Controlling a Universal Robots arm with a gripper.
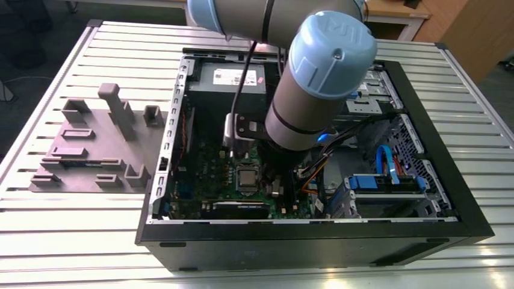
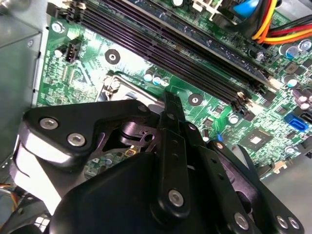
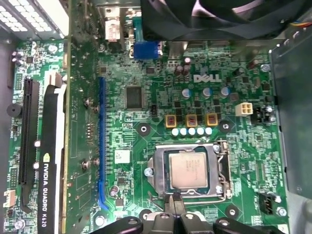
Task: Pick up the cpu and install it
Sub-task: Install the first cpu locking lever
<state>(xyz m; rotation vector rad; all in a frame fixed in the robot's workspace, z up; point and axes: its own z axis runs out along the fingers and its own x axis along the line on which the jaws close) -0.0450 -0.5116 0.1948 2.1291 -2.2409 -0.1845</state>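
The cpu [image 3: 187,169], square and silvery, lies flat in the motherboard socket [image 3: 157,170].

Dull silvery metal cpu [image 3: 187,169] (green glossy motherboard [image 3: 146,141]).

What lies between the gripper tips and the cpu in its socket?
In the first wrist view, only the socket's metal frame edge separates the gripper from the cpu.

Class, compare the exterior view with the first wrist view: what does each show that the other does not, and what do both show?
Exterior view alone: the robot arm, the slatted table, the grey fixture block and the whole computer case. First wrist view alone: the end effector close above the socket's edge, the blue slot and the fan. Both show the cpu seated in its socket on the green motherboard.
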